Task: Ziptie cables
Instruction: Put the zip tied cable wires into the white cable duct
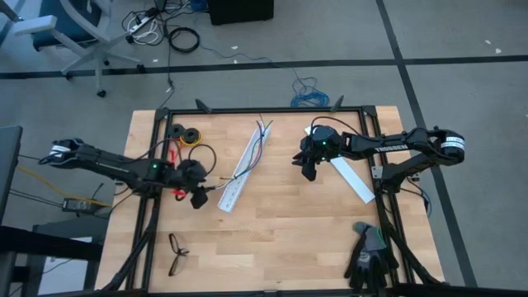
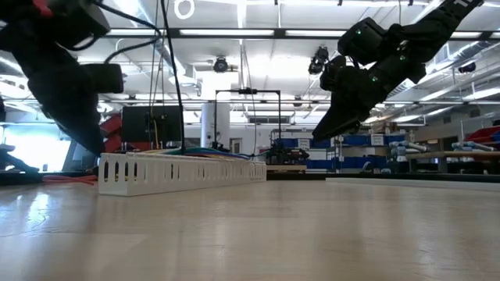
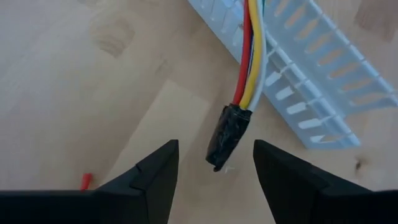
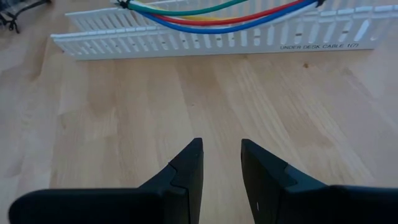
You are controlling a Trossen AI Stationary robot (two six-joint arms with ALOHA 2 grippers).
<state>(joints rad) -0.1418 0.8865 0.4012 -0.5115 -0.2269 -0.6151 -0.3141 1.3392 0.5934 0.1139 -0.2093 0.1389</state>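
While the cables [image 3: 252,68] lie along the long white slotted tray [image 1: 242,168] in the middle of the wooden table [image 1: 280,239], both arms hang close to that tray. The wires are red, yellow, white, blue and green. They run along the tray's top, and at one end they are wrapped together in a black taped tip [image 3: 227,135]. That tip sticks out past the tray's left side, close to its near end, over the wood.

The left gripper [image 3: 214,169] is right by that end of the tray. Its two fingers stand wide apart, one on each side of the black tip, and they hold nothing.

The right gripper [image 4: 221,163] hangs over the bare wood on the other side of the tray, a little way off from it. Its fingers leave just a narrow gap and hold nothing.

A flat white strip [image 1: 352,179] lies farther out from the tray, past the right gripper. Black glasses [image 1: 177,252] and dark gloves [image 1: 369,256] sit near the table's front edge, well away from the tray.
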